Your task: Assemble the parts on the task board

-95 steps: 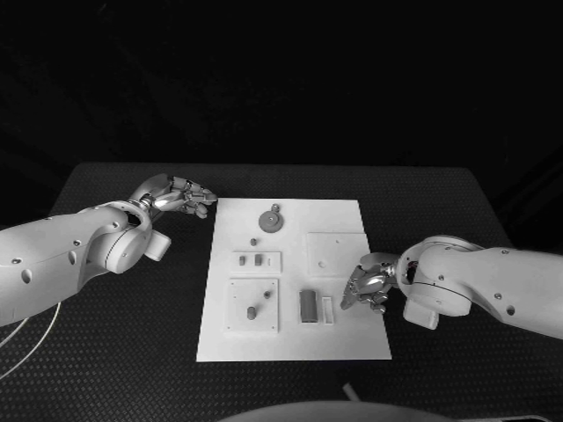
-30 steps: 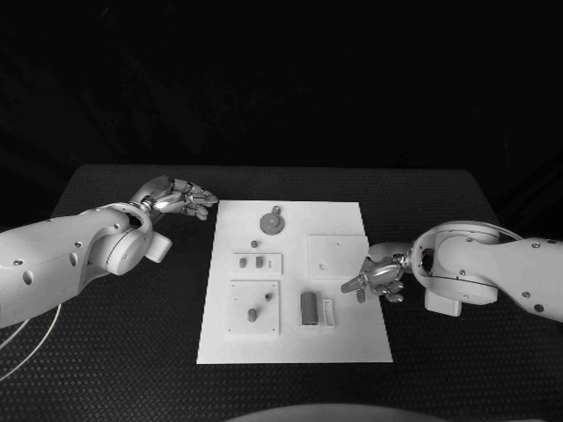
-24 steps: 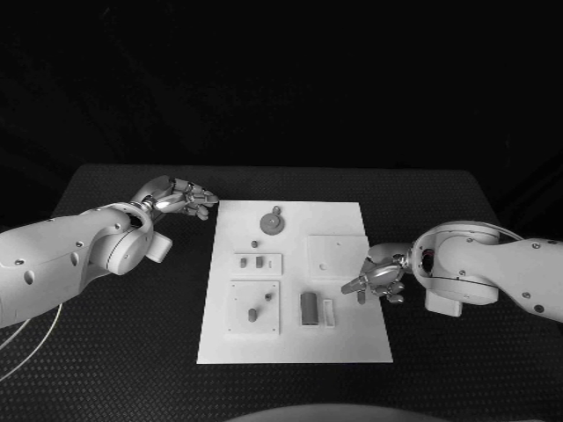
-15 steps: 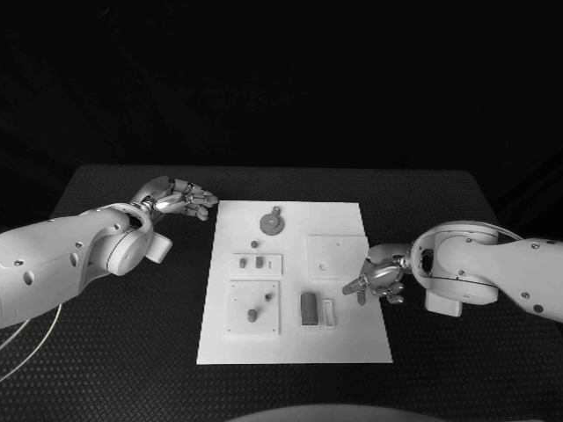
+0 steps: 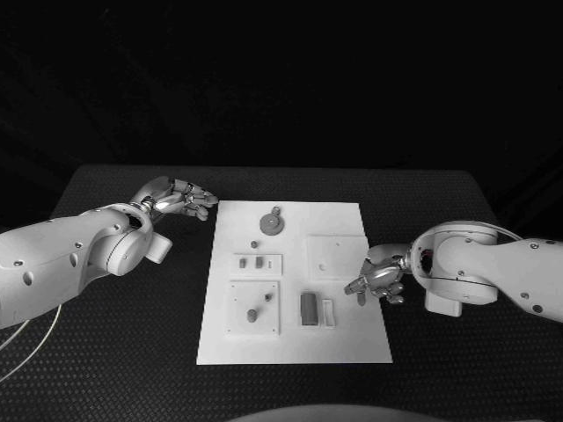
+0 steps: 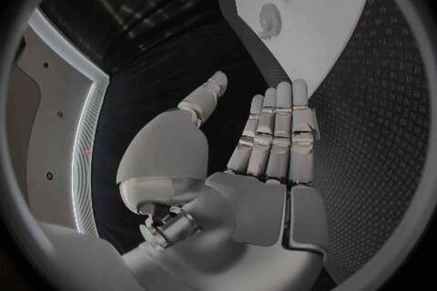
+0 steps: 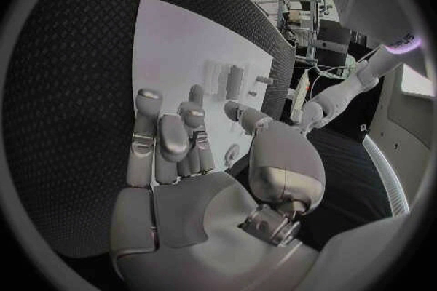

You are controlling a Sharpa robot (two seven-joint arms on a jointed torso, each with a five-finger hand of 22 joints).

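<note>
Parts on the task board [image 5: 345, 338] lie nearest the empty, loosely spread right hand [image 5: 378, 281], with the long upright bar [image 5: 308, 309] just beside it.

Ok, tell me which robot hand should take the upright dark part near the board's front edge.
Probably the right robot hand: it hovers open over the task board edge, beside the dark part. The left robot hand sits off the far corner.

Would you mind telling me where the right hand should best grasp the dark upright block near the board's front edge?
Probably pinch the dark block across its long sides, coming from above: it stands proud of the task board, and the right hand hovers open nearby.
</note>
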